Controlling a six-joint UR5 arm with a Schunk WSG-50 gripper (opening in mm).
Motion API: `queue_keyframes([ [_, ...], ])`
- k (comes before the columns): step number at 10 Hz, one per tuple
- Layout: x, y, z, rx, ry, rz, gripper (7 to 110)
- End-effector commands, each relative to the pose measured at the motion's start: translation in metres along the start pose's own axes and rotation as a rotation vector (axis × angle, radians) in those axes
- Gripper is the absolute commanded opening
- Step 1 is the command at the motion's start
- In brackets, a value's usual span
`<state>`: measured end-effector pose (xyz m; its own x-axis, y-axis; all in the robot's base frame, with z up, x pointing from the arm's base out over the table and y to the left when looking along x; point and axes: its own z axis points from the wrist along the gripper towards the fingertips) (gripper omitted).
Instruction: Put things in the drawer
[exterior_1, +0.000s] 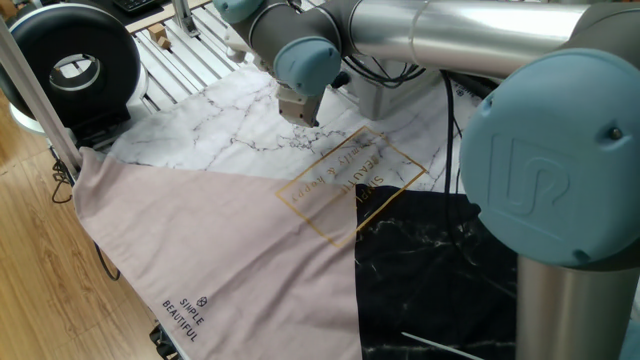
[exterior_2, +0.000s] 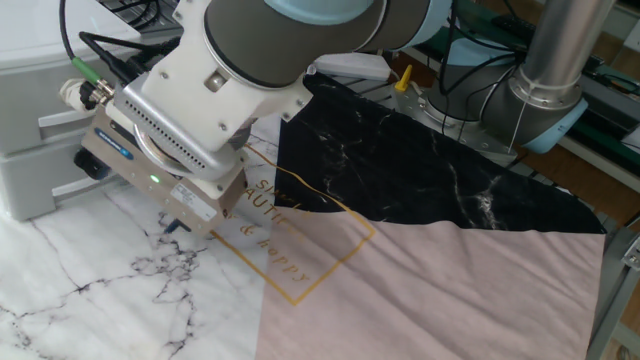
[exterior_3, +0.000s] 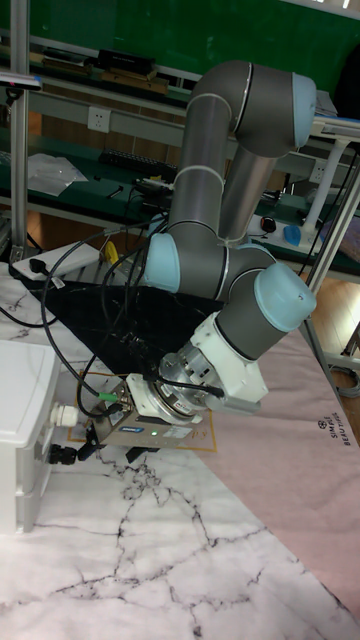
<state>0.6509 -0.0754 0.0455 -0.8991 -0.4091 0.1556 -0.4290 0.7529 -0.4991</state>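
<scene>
Marble, pink and black cloth (exterior_2: 430, 270) covers the table, with a white cabinet (exterior_2: 30, 150) at its edge. The gripper (exterior_3: 108, 452) hangs just beside the cabinet front, its bulk hiding the drawer knob; it is open, not clenched. Cables loop beside it, and no cube shows anywhere.

I see a matt cloth (exterior_1: 220, 240) printed with marble, pink and black panels; the arm (exterior_1: 480, 25) is brushed metal with smooth blue plastic caps.

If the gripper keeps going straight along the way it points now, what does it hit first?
Most likely the front of the white cabinet. In the tall fixed view the gripper points sideways at it, close by. Depth is unclear, and the fingertips are hard to make out.
</scene>
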Motion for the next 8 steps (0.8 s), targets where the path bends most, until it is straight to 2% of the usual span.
queue_keyframes([
  [1, 0.005, -0.010, 0.001, 0.035, 0.016, -0.014, 88],
  [2, 0.005, -0.011, 0.002, 0.041, 0.019, -0.013, 88],
  [3, 0.005, -0.007, 0.003, 0.023, 0.017, -0.002, 88],
  [4, 0.004, 0.012, -0.002, -0.055, 0.018, 0.027, 88],
  [5, -0.007, 0.012, -0.002, -0.057, -0.025, 0.013, 88],
  [6, -0.015, 0.024, 0.002, -0.097, -0.059, 0.015, 88],
  [8, -0.011, 0.023, 0.004, -0.091, -0.049, 0.008, 88],
])
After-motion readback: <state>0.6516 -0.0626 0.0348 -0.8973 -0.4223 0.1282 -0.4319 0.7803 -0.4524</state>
